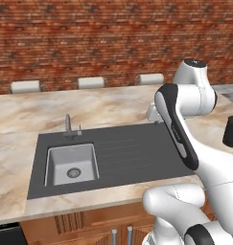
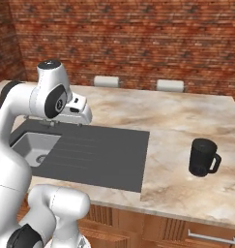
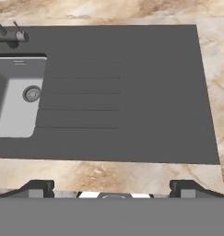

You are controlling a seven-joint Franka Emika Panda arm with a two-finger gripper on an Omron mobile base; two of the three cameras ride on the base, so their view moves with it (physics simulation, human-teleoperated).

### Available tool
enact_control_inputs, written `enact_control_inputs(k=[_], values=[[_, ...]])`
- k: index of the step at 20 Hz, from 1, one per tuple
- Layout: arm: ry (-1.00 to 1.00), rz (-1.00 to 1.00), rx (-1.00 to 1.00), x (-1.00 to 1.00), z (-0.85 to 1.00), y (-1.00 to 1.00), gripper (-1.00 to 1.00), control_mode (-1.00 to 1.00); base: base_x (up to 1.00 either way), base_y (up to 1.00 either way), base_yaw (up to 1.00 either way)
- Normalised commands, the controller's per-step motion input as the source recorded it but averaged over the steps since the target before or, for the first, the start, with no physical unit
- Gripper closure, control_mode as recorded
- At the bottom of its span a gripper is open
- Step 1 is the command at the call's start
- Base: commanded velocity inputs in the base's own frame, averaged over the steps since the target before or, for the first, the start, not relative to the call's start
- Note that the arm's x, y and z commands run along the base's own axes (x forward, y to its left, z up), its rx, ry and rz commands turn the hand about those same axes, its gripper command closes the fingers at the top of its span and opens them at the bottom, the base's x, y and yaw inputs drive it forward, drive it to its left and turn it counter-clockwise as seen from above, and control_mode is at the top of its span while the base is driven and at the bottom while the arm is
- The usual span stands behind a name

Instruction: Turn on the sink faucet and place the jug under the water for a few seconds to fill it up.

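Left base view
sink [image 1: 137, 153]: dark panel set in the marble counter [image 1: 22, 119], ribbed drainboard to the right of the basin [image 1: 71, 164].
faucet [image 1: 68, 125]: upright at the back edge of the panel, just behind the basin; no water runs from it.
jug [image 1: 231, 131]: black, on the counter at the right edge of the picture, well apart from the sink, partly cut off by that edge.
stools [image 1: 91, 82]: three pale backs behind the counter, in front of the brick wall [image 1: 89, 38].

Right base view
jug [image 2: 203, 157]: upright on bare counter to the right of the sink [image 2: 104, 155], handle turned to the right, nothing touching it.
arm [image 2: 51, 97]: bent over the left part of the sink; the hand itself is turned away, fingers not clear here.
basin [image 2: 34, 147]: pale, partly behind the arm.

Hand view
gripper [image 3: 112, 188]: looks down on the drainboard, near its front edge; the two fingertips [image 3: 37, 188] stand far apart, spread wide, with nothing between them.
sink [image 3: 155, 92]: drainboard ribs in the middle, basin [image 3: 16, 101] with round drain at left.
faucet [image 3: 9, 36]: at upper left, behind the basin.
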Motion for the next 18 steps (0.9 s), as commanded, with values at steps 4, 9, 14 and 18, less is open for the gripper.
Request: enact_control_inputs(k=[4,9,14,18], values=[[0.0,0.0,0.0,0.0,0.0,0.0,-1.0,1.0,0.15,-0.26,0.0],[0.0,0.0,0.0,0.0,0.0,0.0,-1.0,1.0,0.24,-0.28,0.0],[0.0,0.0,0.0,0.0,0.0,0.0,-1.0,1.0,0.01,-0.34,-0.03],[0.0,0.0,0.0,0.0,0.0,0.0,-1.0,1.0,0.01,-0.32,-0.08]])
